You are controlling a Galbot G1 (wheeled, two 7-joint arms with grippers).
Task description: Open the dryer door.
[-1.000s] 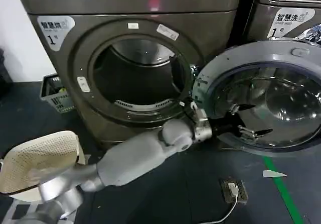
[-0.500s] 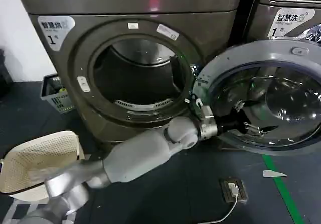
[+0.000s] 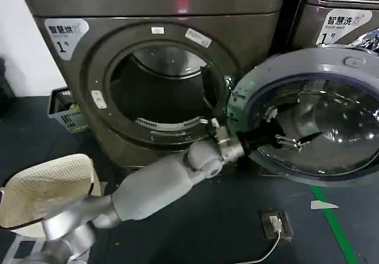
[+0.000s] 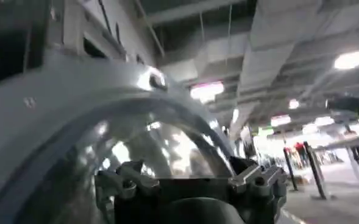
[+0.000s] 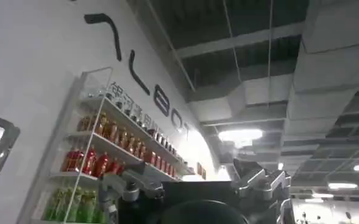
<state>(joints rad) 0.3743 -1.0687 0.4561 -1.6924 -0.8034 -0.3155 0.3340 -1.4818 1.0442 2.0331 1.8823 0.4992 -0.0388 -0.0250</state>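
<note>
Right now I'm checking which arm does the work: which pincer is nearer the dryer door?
Left. The left pincer is against the open dryer door's glass; the right pincer is raised away, facing a drinks shelf.

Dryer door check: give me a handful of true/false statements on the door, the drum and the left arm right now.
1. The dryer door is swung open to the right of the drum opening. True.
2. The left gripper is at the door's glass, fingers spread. True.
3. The drum is packed with laundry. False: it looks empty.
4. The cream mesh basket sits inside the drum. False: it is on the floor at lower left.
5. The machine's label reads 1. True.
</note>
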